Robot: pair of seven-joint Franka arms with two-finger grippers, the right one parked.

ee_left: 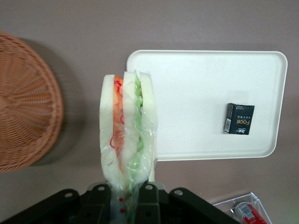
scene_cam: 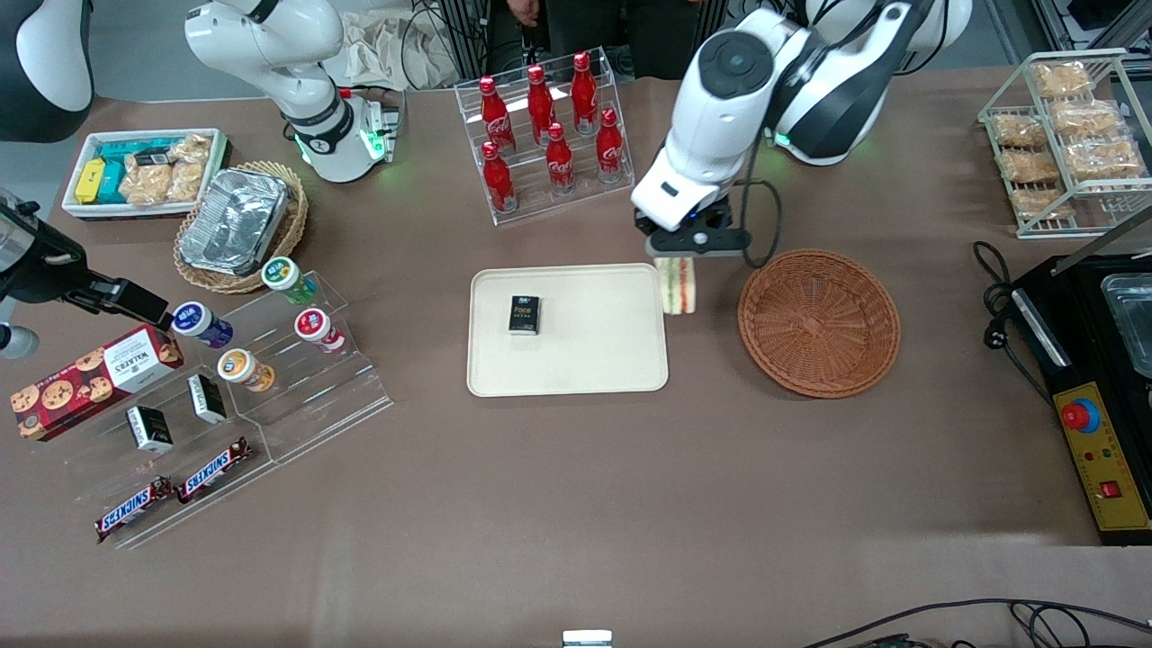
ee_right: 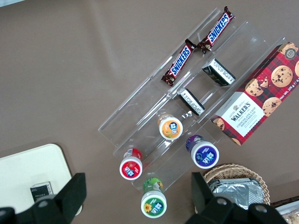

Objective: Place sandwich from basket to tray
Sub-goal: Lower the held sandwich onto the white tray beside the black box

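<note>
Your tool (scene_cam: 688, 245), black two-finger type on the white L arm: clamped on the sandwich, hanging above the bench (scene_cam: 576, 504) over the gap btwn tray and basket.

Item 1: triangular wedge sandwich (scene_cam: 678, 284) of white bread w/ red, orange and green filling, in clear wrap. Held edge-on, lifted clear of the basket, just at the tray's short edge on the basket side. Wrist view shows the sandwich (ee_left: 127, 135) pinched at its narrow end btwn your tool's fingers (ee_left: 99, 198), filling layers facing the camera.

Item 2: round shallow reddish-brown woven wicker basket (scene_cam: 819, 322). On the bench beside the tray, toward the working arm's end. Nothing inside it; same basket (ee_left: 25, 105) seen in the wrist view.

Item 3: flat cream-beige rectangular tray (scene_cam: 585, 360) w/ rounded corners and low rim, mid-bench. Carries one small black packet (scene_cam: 524, 315), white lettering; the packet (ee_left: 239, 119) sits well apart from the sandwich. In the wrist view the tray (ee_left: 196, 93) is otherwise bare.

Item 4: clear acrylic tiered rack of red cola bottles (scene_cam: 545, 126), farther from the front camera than the tray.
</note>
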